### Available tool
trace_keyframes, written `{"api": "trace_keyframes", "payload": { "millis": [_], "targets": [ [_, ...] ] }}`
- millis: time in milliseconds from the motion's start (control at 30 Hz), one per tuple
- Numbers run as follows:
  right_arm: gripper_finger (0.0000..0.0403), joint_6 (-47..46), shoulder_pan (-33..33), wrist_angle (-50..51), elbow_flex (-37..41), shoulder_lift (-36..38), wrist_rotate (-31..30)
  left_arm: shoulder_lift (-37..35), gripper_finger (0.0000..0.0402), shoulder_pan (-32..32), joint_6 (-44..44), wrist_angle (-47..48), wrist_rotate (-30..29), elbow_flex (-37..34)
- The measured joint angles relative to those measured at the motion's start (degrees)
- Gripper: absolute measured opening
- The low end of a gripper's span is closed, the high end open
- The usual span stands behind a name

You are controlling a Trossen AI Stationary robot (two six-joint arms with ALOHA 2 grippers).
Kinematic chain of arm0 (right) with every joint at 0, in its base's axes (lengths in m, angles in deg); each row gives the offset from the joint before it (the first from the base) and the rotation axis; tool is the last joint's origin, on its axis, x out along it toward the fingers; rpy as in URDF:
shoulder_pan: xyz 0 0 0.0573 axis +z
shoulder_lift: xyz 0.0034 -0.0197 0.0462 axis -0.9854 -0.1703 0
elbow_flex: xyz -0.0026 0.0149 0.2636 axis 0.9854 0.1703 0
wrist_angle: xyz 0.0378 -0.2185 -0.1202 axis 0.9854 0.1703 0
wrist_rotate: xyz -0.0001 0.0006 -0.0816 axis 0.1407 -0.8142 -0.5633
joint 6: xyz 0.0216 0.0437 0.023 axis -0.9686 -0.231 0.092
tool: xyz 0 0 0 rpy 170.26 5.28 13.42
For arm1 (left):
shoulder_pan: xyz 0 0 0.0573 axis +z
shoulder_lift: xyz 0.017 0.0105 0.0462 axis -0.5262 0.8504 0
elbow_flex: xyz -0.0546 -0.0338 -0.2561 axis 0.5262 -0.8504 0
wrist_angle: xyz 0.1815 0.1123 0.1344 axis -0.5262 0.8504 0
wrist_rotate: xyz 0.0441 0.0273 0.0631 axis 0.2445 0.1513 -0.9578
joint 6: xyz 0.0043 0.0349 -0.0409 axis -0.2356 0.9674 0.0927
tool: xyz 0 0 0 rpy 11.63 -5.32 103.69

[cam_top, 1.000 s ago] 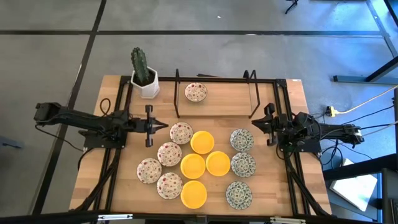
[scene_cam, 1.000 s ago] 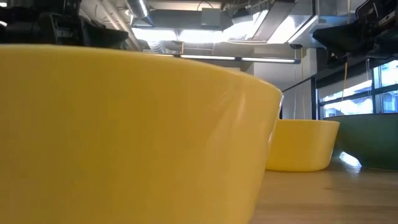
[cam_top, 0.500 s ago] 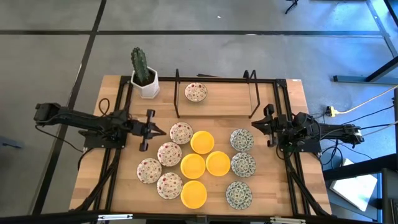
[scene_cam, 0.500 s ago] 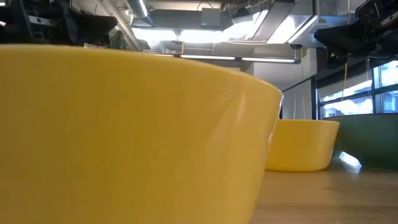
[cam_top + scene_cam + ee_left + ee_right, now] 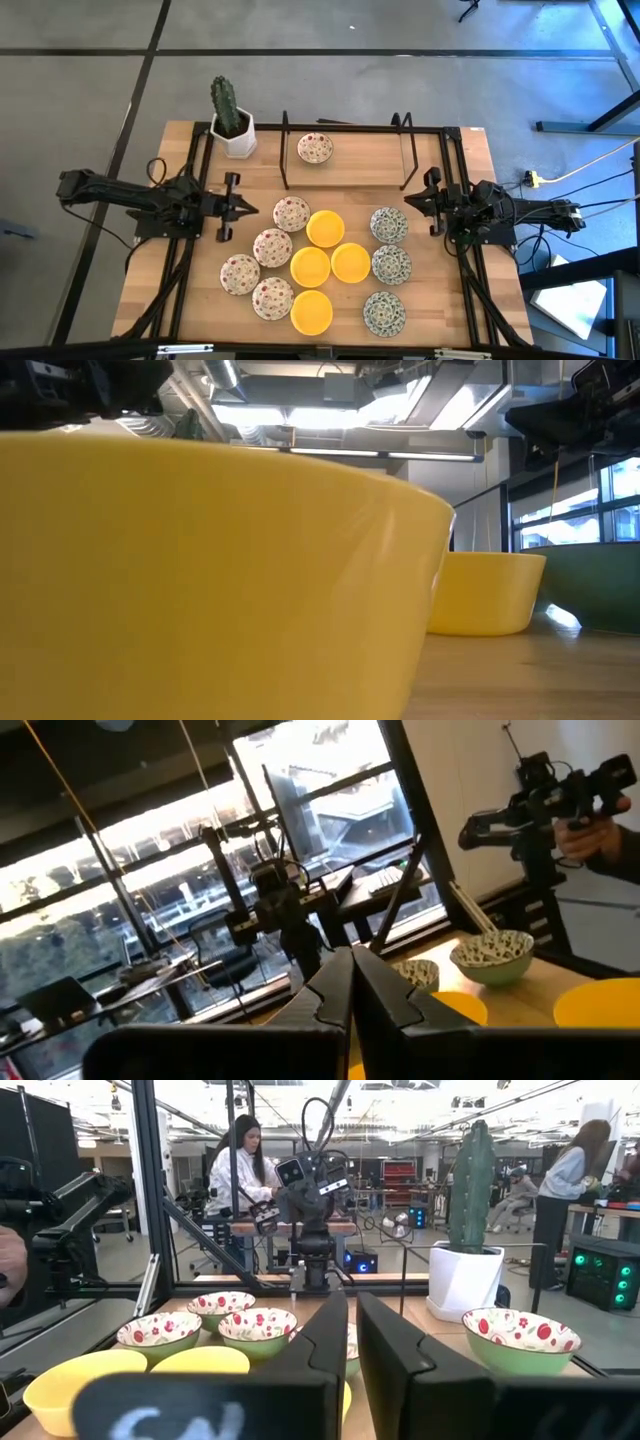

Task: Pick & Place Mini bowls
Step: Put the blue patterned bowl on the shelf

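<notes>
Nearest bench front: yellow mini bowls (image 5: pixel 311 311), speckled ones left, patterned right; one speckled bowl (image 5: pixel 315 148) apart at back. Left hand (image 5: pixel 262 208) closed, empty, beside cluster. Right hand (image 5: pixel 418 201) nearly closed, empty. Bowls likely light, rigid, slippery, chippable; pinch rim.

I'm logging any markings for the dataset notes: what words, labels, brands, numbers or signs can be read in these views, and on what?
No text can be read.
Right gripper: pale marks on its own housing, too blurred to read.
Mini bowls, cactus pot, table: no lettering shows.
</notes>
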Motion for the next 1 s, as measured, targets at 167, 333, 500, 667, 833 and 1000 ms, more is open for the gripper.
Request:
{"api": "trace_keyframes", "payload": {
  "millis": [167,333,500,667,833,1000],
  "targets": [
    [0.0029,0.00,0.00,0.02,0.00,0.00,0.02,-5.56,0.0001,-2.33,1.19,7.33,-3.91,0.00],
    [0.0029,0.00,0.00,0.02,0.00,0.00,0.00,-9.48,0.0002,-4.36,2.48,11.90,-5.98,0.00],
    [0.0029,-0.01,0.00,0.02,0.00,0.00,0.00,-10.57,0.0002,-4.77,2.92,13.89,-6.78,0.00],
    [0.0029,0.00,0.00,0.06,0.00,0.00,0.00,-10.55,0.0001,-4.78,1.83,14.69,-7.33,0.00],
    [0.0029,0.01,0.00,0.50,0.00,-0.02,0.00,-10.57,0.0003,-4.77,1.49,14.67,-7.33,0.00],
    [0.0029,0.42,0.00,0.48,0.00,-0.02,0.00,-10.53,0.0004,-4.77,1.39,13.62,-7.33,-0.02]
  ]
}}
